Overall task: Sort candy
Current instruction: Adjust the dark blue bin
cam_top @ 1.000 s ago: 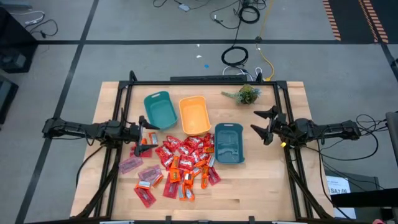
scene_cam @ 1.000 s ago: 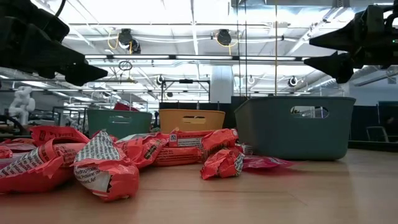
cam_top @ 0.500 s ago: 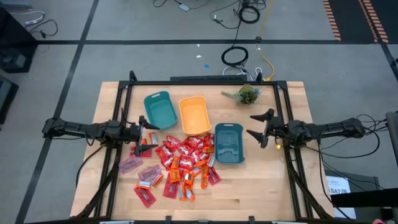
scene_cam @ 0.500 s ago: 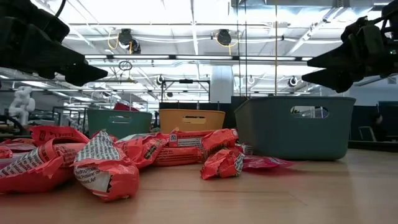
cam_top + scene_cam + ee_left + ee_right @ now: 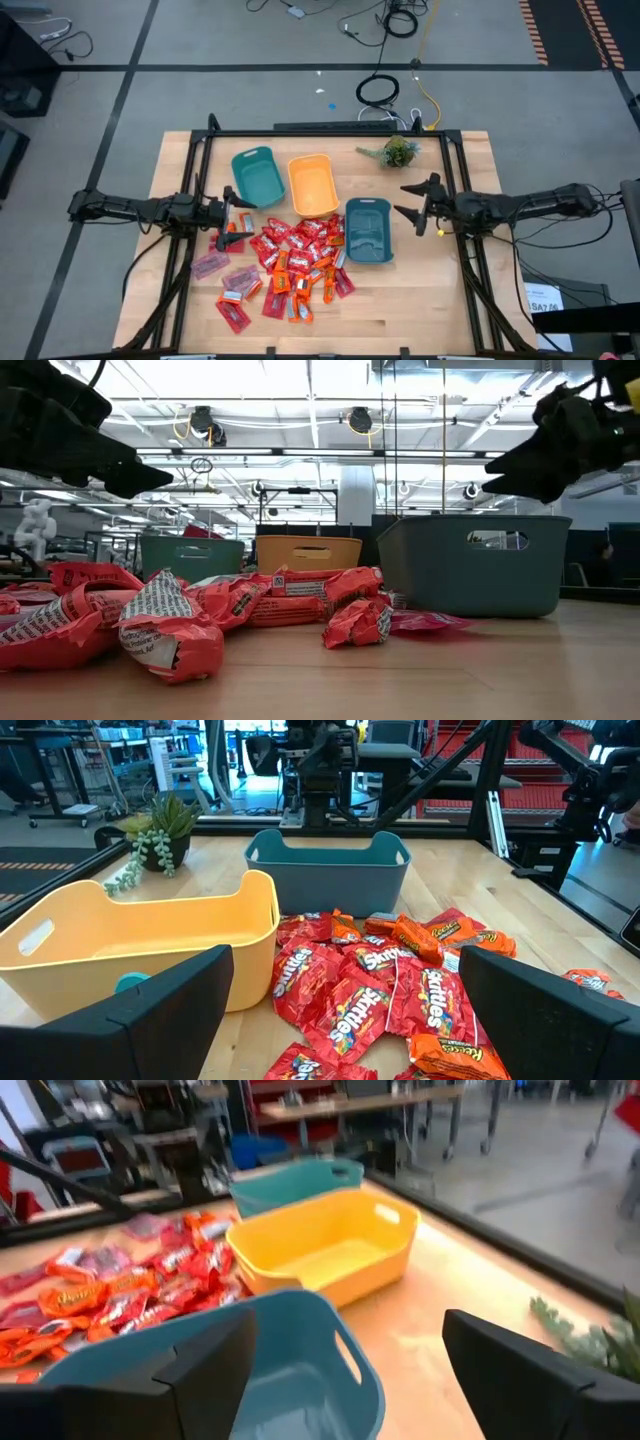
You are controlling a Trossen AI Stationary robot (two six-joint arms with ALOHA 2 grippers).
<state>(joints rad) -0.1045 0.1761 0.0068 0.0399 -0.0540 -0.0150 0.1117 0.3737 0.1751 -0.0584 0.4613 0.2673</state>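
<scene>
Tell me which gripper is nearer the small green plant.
Right. The right gripper hovers just in front of the plant, near the table's right side; the left gripper is far across the table, beyond the three bins, by the candy pile.

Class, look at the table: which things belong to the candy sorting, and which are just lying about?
Part of the job:
candy pile
two teal bins
orange bin

Just lying about:
small green plant
cables on the floor

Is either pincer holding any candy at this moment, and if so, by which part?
Nothing is held. The left pincer is open beside the candy pile, and the right pincer is open next to the teal bin, both empty.
</scene>
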